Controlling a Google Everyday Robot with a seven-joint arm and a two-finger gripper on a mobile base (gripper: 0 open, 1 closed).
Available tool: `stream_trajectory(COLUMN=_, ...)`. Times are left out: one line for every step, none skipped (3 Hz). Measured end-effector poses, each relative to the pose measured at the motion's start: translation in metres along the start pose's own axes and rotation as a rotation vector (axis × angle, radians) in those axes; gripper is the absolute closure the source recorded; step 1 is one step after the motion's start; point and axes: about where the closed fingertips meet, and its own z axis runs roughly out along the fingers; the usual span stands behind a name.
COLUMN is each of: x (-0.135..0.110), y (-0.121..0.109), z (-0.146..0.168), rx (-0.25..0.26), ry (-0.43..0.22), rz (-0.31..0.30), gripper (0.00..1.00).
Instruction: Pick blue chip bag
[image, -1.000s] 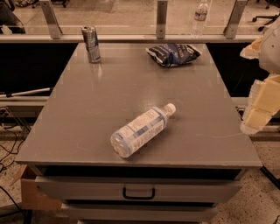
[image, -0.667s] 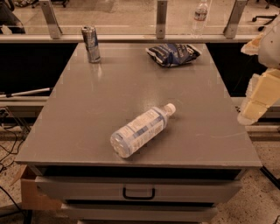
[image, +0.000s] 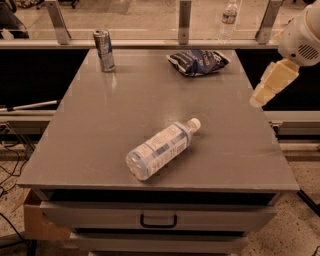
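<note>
The blue chip bag (image: 198, 62) lies wrinkled at the far edge of the grey table (image: 100, 130), a little right of centre. My gripper (image: 272, 83), cream-coloured on a white arm, hangs in the air past the table's right edge, to the right of the bag and nearer than it. It holds nothing.
A clear water bottle (image: 161, 147) lies on its side near the table's front. A slim silver-blue can (image: 103, 50) stands at the far left. A railing with posts runs behind the table, with another bottle (image: 228, 19) beyond it. A drawer with a handle (image: 158, 220) is below.
My gripper has lowered a little and moved slightly left, toward the table's far right side. The bag, bottle and can have not moved.
</note>
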Motion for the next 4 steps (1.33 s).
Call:
stream_trajectory(x=-0.002, y=-0.001, z=0.001, rx=0.008, ry=-0.006, rz=0.005, gripper=0.0)
stream_trajectory(x=-0.013, y=-0.011, z=0.011, rx=0.059, ry=-0.046, rz=0.037, gripper=0.0)
stream_trajectory(x=-0.032, y=-0.043, z=0.039, rx=0.1, ry=-0.129, rz=0.091, gripper=0.0)
stream_trajectory(x=-0.051, y=-0.086, z=0.081, rx=0.118, ry=-0.232, rz=0.171, gripper=0.0)
